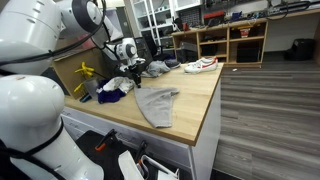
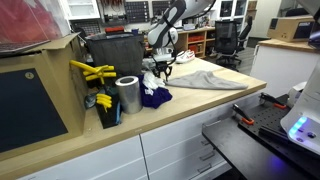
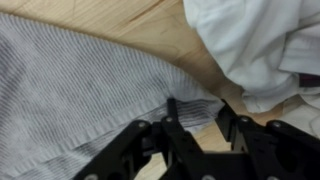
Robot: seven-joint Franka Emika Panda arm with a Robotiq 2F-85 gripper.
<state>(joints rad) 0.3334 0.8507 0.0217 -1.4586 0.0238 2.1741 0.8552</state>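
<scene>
My gripper (image 3: 197, 112) low over the grey cloth (image 3: 80, 90), jaws half-closed astride its hem, grip I cannot tell, cloth spreading toward ten o'clock, white garment (image 3: 260, 40) at one o'clock

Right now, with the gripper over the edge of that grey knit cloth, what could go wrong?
The gripper straddles only the thin hem of the grey knit cloth, so the cloth may slip free. The white cloth lies right beside the jaws and could get pinched or dragged along.
</scene>
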